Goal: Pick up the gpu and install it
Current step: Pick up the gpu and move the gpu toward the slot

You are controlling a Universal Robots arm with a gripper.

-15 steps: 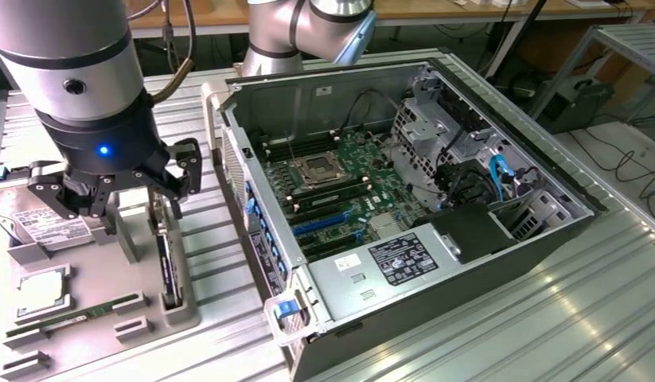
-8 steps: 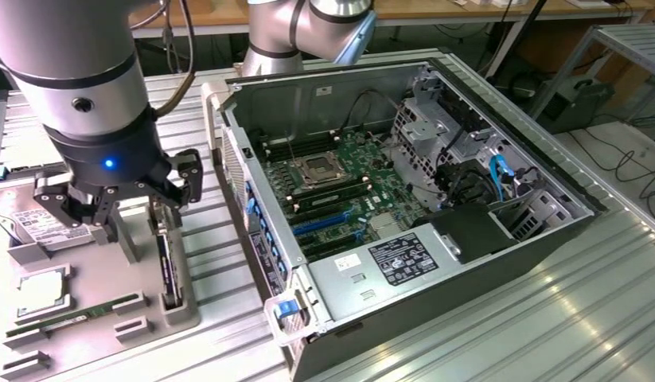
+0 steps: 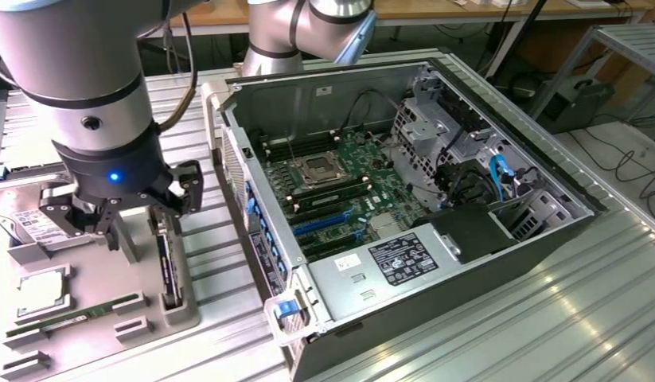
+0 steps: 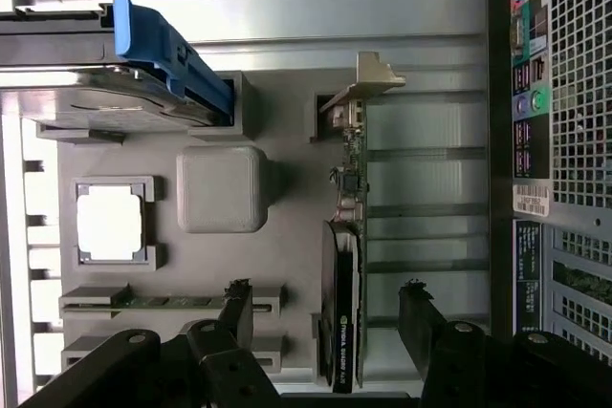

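Observation:
The gpu (image 3: pixel 170 270) stands on its long edge in a slot of the grey holder tray (image 3: pixel 189 314), to the exterior view's left of the computer case (image 3: pixel 497 302). In the wrist view the gpu (image 4: pixel 342 308) shows a black face, a green board edge and a silver bracket (image 4: pixel 371 78) at one end. My gripper (image 3: pixel 146 215) hovers just above the card with its jaws open and nothing in them. Seen from the wrist, my gripper (image 4: pixel 325 311) has a dark finger on either side of the card, neither touching it.
The case lies open, showing the motherboard (image 3: pixel 359 183) with blue expansion slots (image 3: pixel 327 223). The tray also holds a hard drive with a blue handle (image 4: pixel 163 45), a processor (image 4: pixel 110 222), a memory stick (image 4: pixel 163 301) and a grey block (image 4: pixel 222 188). The case's rear panel (image 4: pixel 559 140) stands close beside the tray.

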